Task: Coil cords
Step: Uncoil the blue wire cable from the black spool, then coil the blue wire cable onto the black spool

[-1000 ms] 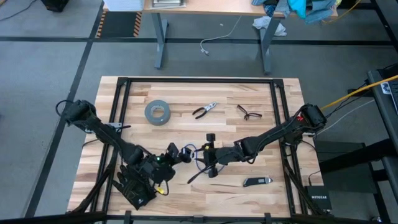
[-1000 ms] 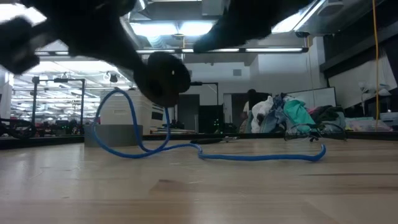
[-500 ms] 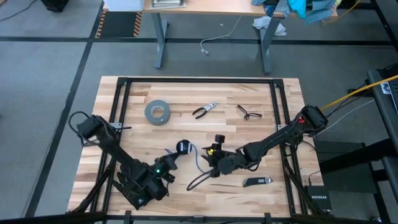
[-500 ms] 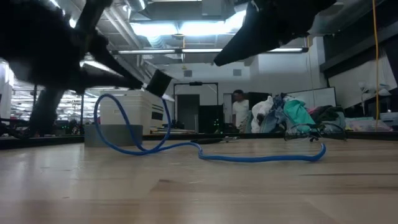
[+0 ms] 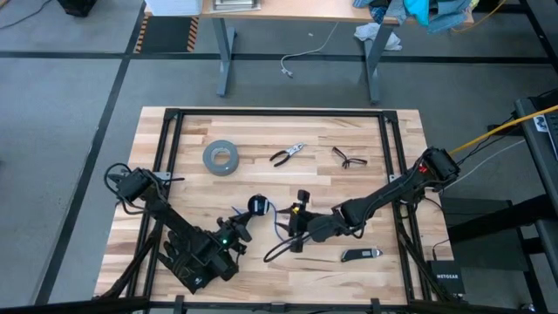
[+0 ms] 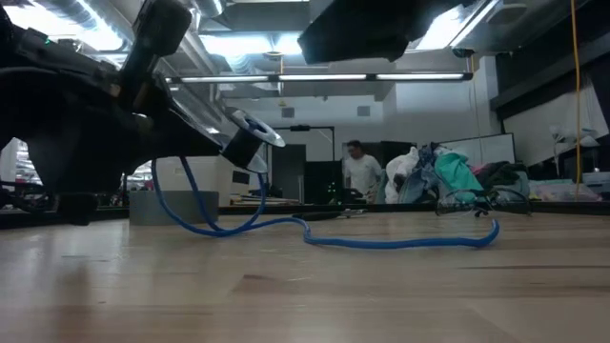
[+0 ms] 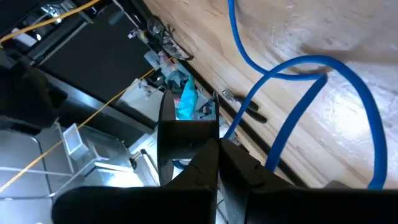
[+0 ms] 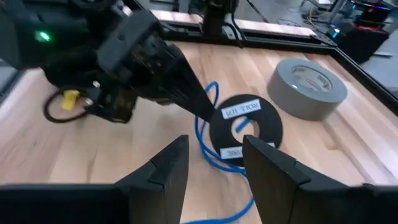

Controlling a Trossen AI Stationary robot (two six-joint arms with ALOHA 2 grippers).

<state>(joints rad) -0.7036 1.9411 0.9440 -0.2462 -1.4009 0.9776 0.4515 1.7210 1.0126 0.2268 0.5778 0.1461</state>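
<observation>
Overhead, the high camera looks straight down on the whole table [image 5: 366, 131], while the low one sits at table-top level, facing the room behind. Each wrist camera peers close past its own fingers, and both wrist views, like the high and low ones, catch the cords [image 5: 281, 228] [image 6: 381, 241] [image 7: 298, 81] [image 8: 208, 146].

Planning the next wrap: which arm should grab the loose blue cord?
Right. Its gripper hangs open over the blue cord, while the left gripper is shut on the black disc.
</observation>
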